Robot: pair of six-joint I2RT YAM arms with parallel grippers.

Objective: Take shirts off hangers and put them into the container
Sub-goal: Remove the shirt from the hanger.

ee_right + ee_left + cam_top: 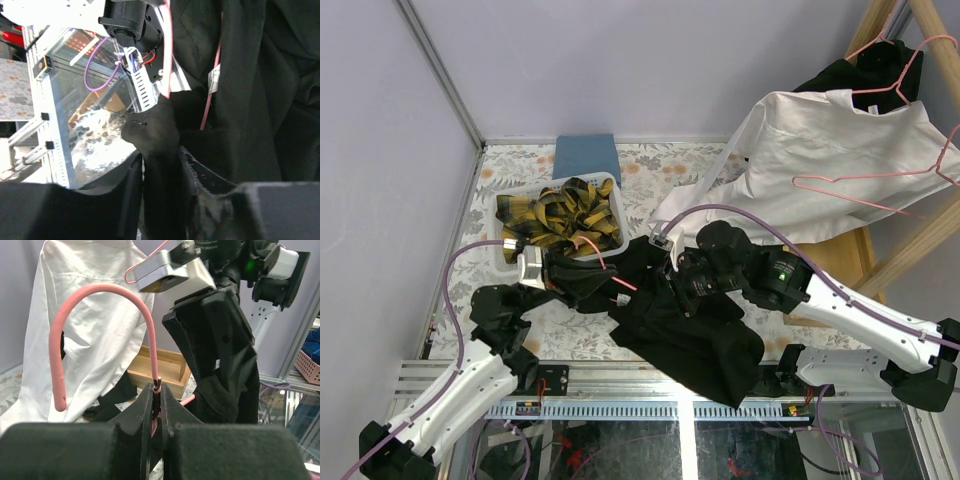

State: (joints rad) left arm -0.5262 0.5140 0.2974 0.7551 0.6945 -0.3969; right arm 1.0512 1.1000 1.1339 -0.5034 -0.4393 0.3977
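— Pink wire is what my left gripper [156, 392] has. Its jaws are pressed together on the neck of the hanger [102, 287], just under the hook, which arches up in front of that wrist camera.
— And the right?
— My right gripper [160, 165] reaches in from the opposite side with the wrist bent down. Its fingers are narrow, with a fold of the black shirt [690, 335] packed between them (cloth fills the whole gap). Both tools sit close together.
— Where's the rest of that shirt?
— Spread over the flowered table [650, 175] between my arms, one end hanging off the near edge.
— What's around it?
— To the right, a white shirt [830, 165] is draped against the wooden frame [920, 240], with a second hanger [865, 190] lying across it.
— The basket?
— The container [610, 180] stands just beyond my left wrist with the plaid shirt [560, 215] heaped inside. A blue cloth [585, 158] lies just behind it.
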